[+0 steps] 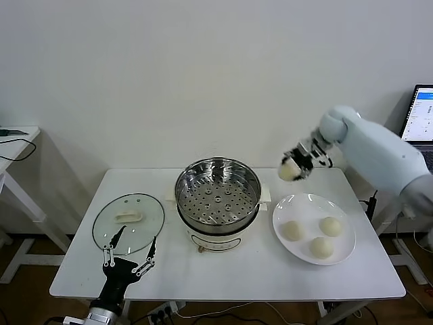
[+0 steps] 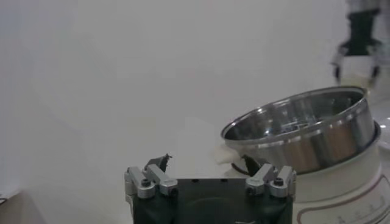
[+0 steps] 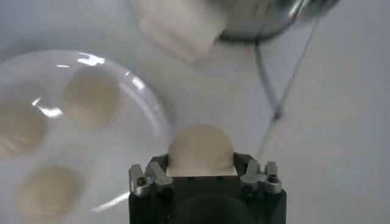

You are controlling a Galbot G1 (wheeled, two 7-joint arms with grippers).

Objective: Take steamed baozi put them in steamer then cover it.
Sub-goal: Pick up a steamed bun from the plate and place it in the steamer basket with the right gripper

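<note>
My right gripper (image 1: 295,167) is shut on one cream-white baozi (image 1: 289,172) and holds it in the air, right of the steamer and above the far edge of the white plate (image 1: 346,252). The held bun fills the jaws in the right wrist view (image 3: 201,151). Three more baozi (image 1: 291,231) (image 1: 330,226) (image 1: 322,247) lie on the plate. The steel steamer (image 1: 217,196) stands mid-table with its perforated tray bare; it also shows in the left wrist view (image 2: 304,128). My left gripper (image 1: 128,250) is open and empty near the table's front left.
The clear glass lid (image 1: 128,218) with a cream handle lies flat on the table left of the steamer, just beyond my left gripper. A laptop (image 1: 421,115) stands at the far right. A side table (image 1: 17,145) is at the far left.
</note>
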